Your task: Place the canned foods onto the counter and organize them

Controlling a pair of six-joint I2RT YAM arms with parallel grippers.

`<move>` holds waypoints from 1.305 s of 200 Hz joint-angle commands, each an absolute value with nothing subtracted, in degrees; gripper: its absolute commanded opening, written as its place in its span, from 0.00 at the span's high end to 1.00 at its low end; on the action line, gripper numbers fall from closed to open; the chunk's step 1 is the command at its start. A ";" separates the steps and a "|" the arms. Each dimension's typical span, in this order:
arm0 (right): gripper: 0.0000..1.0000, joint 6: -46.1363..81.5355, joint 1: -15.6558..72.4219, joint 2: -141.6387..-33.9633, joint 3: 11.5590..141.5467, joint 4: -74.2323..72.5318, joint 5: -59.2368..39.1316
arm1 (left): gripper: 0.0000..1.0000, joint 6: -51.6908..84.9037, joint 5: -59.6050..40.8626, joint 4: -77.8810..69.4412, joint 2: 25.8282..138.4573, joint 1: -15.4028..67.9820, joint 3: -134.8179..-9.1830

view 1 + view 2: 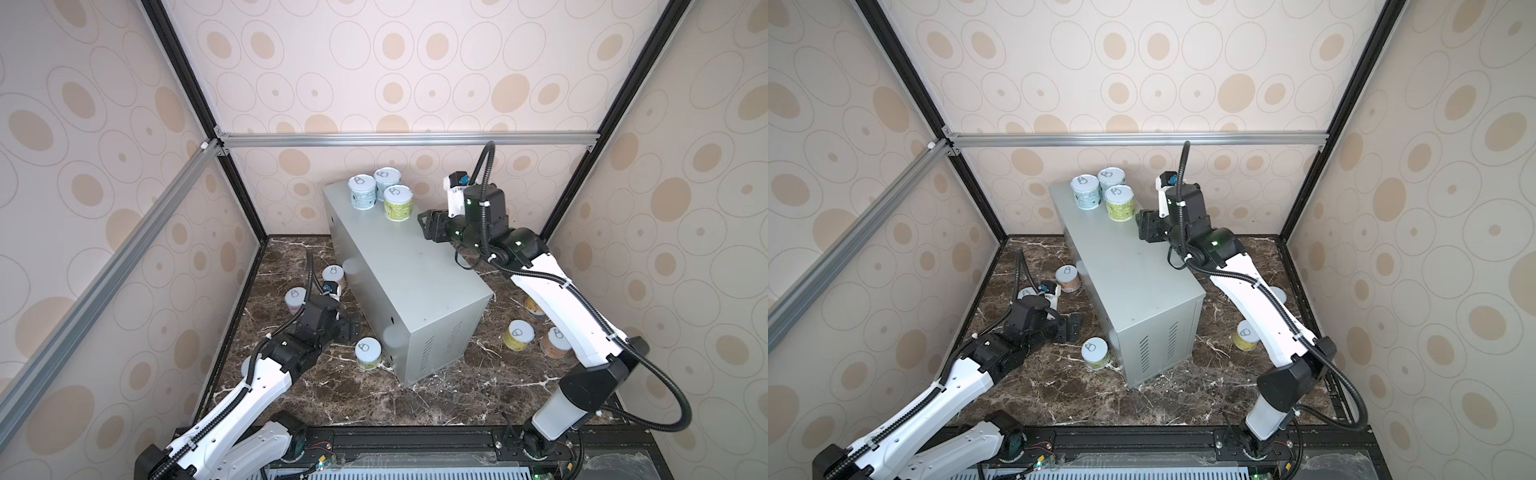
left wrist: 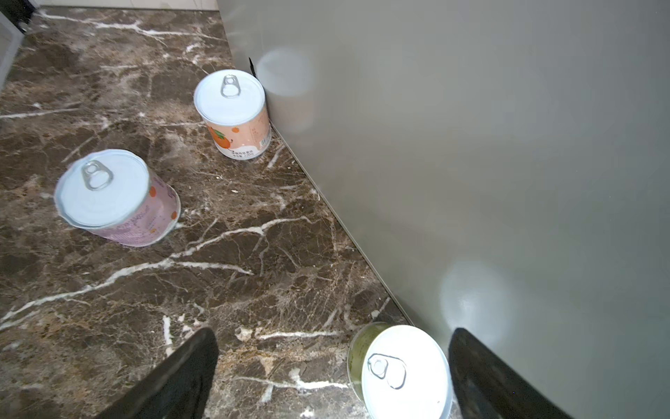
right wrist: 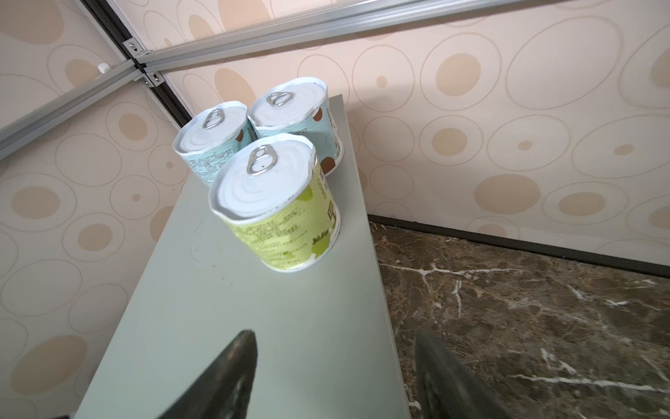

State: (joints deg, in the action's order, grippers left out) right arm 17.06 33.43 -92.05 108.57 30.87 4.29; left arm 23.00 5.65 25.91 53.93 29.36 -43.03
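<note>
The large oblong light-grey metal box (image 1: pixel 409 266) is standing on the dark brown white-veined marble tabletop (image 1: pixel 332 399). Three short tins with silvery pull-tab lids are sitting upright, packed closely, at the far end of the box's flat top: a teal-labelled tin (image 1: pixel 361 193), a second teal tin (image 1: pixel 387 183) behind it, and a yellow-green-labelled tin (image 1: pixel 398 203) nearest the box's middle.

The right gripper (image 3: pixel 334 332) is hovering over the box's long edge on the right arm's side, just short of the yellow-green-labelled tin and not touching it. Its black fingers (image 3: pixel 224 373) are standing apart with nothing between them.

The left gripper (image 2: pixel 333 332) is hanging low beside the box's opposite long side, toward the vented end. Its fingers (image 2: pixel 181 377) are spread wide. A green-labelled tin (image 2: pixel 402 373) is standing below them, close against the box. Neither finger is touching it.

Along that same side, an orange-labelled tin (image 2: pixel 234 112) is standing right against the box, and a pink-labelled tin (image 2: pixel 116 197) is sitting farther out from it.

Off the box's other long side, near the vented end, a yellow-labelled tin (image 1: pixel 518 336) and a brownish-orange tin (image 1: pixel 555 343) are resting on the marble.
</note>
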 commanded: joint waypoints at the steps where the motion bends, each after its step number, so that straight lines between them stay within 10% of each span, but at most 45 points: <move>1: 0.23 15.80 32.90 -86.20 104.95 31.04 4.01 | 0.01 24.18 0.65 28.68 54.04 29.65 -46.56; 73: 0.00 17.24 31.63 -68.12 86.47 31.47 5.17 | 0.01 30.16 0.94 30.48 54.17 34.60 -44.89; 261: 0.01 21.93 31.40 -41.74 54.49 29.69 4.22 | 0.01 46.36 11.96 13.04 59.22 49.83 -27.43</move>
